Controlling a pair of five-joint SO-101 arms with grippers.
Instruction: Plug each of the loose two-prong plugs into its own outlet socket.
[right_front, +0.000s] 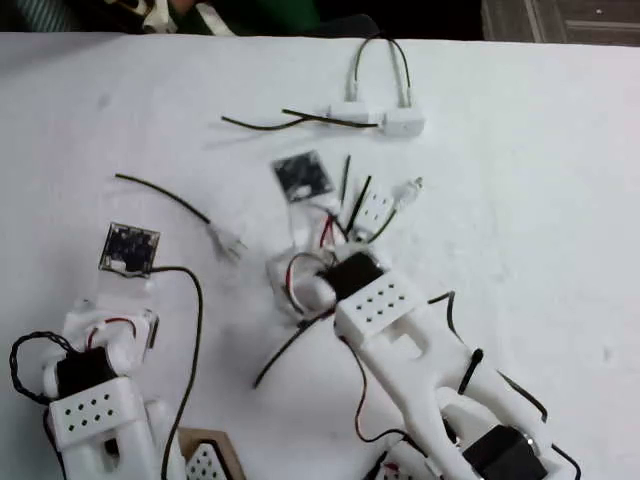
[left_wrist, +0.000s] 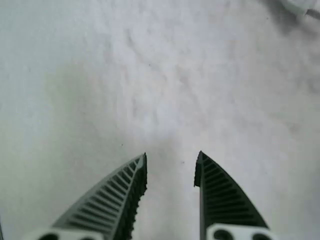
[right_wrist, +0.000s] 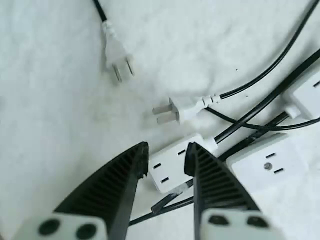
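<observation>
The right gripper (right_wrist: 167, 146) hangs over a small white socket (right_wrist: 167, 172) with its fingers released and apart. The socket lies between the two tips, and I cannot tell if they touch it. One loose plug (right_wrist: 175, 110) lies near this socket, its two prongs pointing away from its black cable. A second plug (right_wrist: 117, 52) lies farther from the socket. A bigger socket (right_wrist: 267, 162) lies just beside the small one. The left gripper (left_wrist: 171, 156) is well apart from the socket, fingers also released, over the bare white table (left_wrist: 150, 75).
</observation>
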